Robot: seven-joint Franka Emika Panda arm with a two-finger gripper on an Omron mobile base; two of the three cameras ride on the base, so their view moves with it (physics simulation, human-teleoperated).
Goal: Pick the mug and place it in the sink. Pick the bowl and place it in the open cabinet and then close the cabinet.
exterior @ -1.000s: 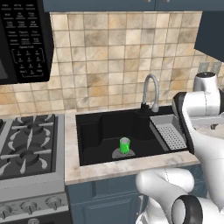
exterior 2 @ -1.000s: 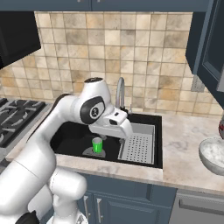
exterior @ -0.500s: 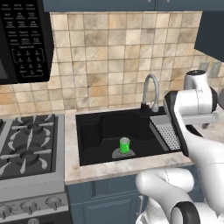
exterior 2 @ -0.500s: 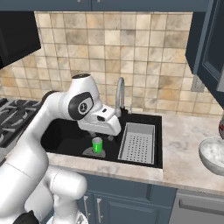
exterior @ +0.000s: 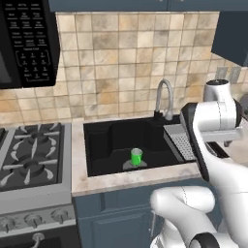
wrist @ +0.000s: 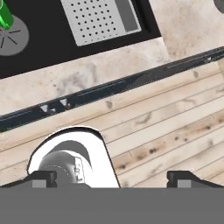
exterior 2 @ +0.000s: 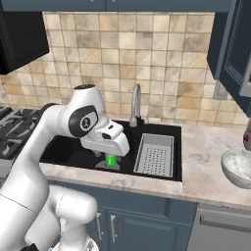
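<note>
The bright green mug point(exterior: 136, 157) stands upright on the drain in the black sink point(exterior: 104, 140), and it also shows in the right base view point(exterior 2: 112, 160) and at the top left corner of the hand view point(wrist: 4, 15). My hand point(exterior 2: 112, 140) hangs in front of the counter, over the floor and short of the mug. My gripper point(wrist: 113, 177) is open with nothing between its fingertips point(wrist: 43, 177). It looks down past the counter's front edge. The whitish-grey bowl point(exterior 2: 239, 166) sits on the counter at the far right. The dark blue-grey cabinet point(exterior 2: 230, 44) hangs above it.
A grey perforated tray point(exterior 2: 155, 155) fills the sink's right side, behind it a curved metal tap point(exterior 2: 135, 104). A stove point(exterior: 29, 157) lies left of the sink, a black microwave point(exterior: 24, 41) above it. A wooden floor point(wrist: 175, 131) lies below the counter edge.
The arm has drawn back from the sink and the hand has shifted a little left. The mug stands still in the sink. The jaws have stayed open.
</note>
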